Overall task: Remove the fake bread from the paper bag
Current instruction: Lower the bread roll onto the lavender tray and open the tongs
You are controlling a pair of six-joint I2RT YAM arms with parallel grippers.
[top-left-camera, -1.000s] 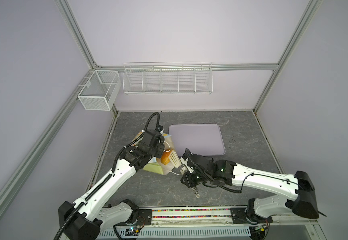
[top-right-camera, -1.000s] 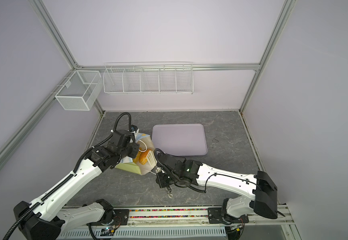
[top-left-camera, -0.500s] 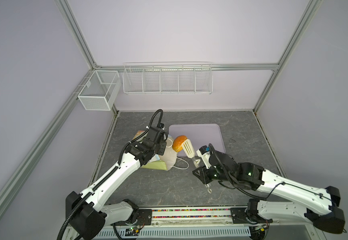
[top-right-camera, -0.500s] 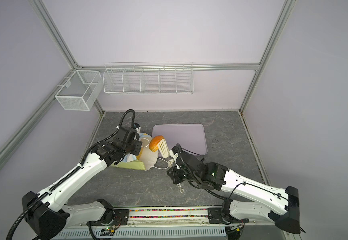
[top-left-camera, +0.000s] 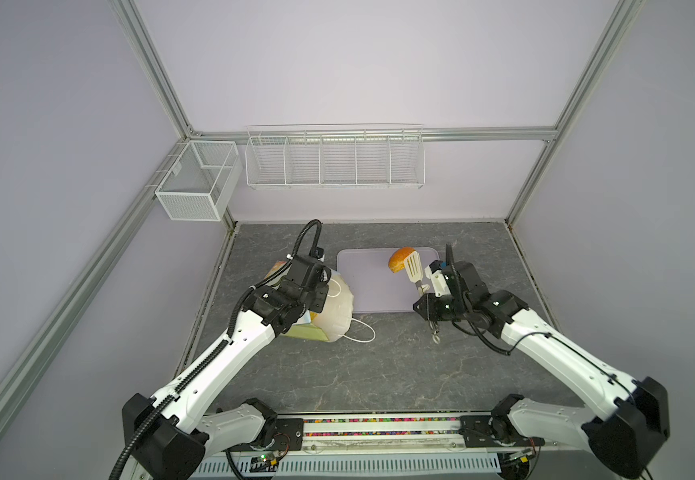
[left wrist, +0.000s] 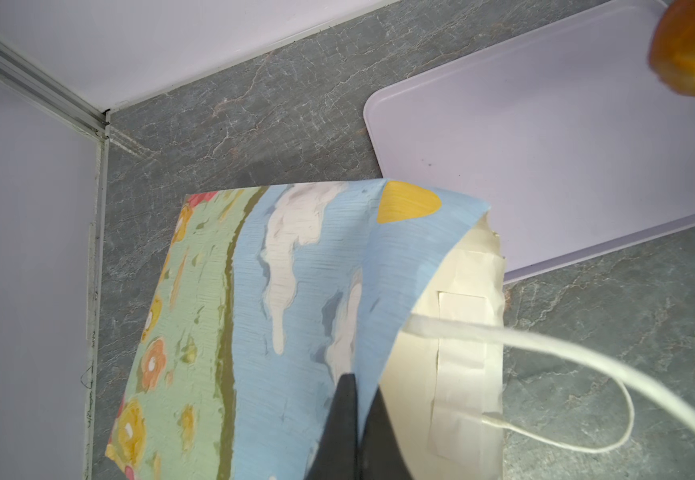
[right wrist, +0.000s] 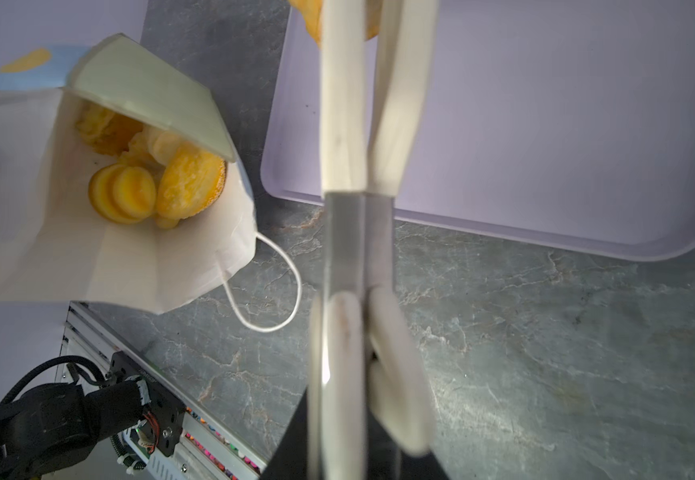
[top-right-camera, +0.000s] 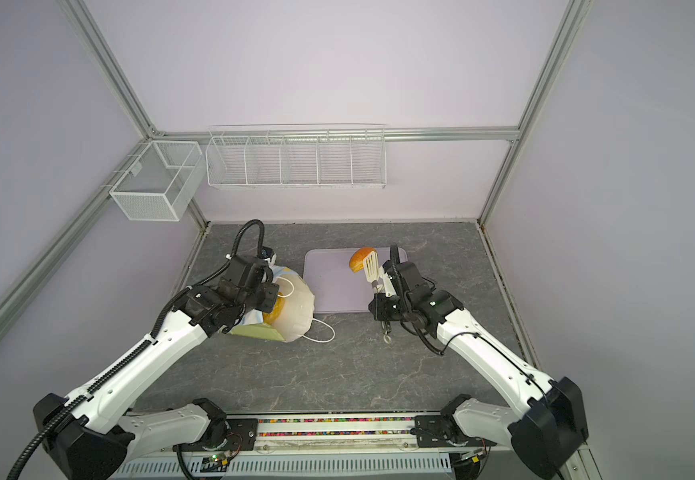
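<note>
Here our left gripper (left wrist: 356,388) pinches the rim of the paper bag (left wrist: 279,291), holding its mouth open rightward for reaching in. Our right gripper (top-left-camera: 423,291) clamps white tongs (top-left-camera: 413,268) that clasp a bun (top-left-camera: 399,257) over the far side of the tray (top-left-camera: 362,291). More fake bread (right wrist: 187,187) lies inside the bag.

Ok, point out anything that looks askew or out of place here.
The paper bag is not upright: it leans over, mouth toward the tray, its rim pinched by the left gripper and pulled out of shape. One cord handle trails loose on the table. Nothing has spilled; the bread in it lies well inside.
</note>
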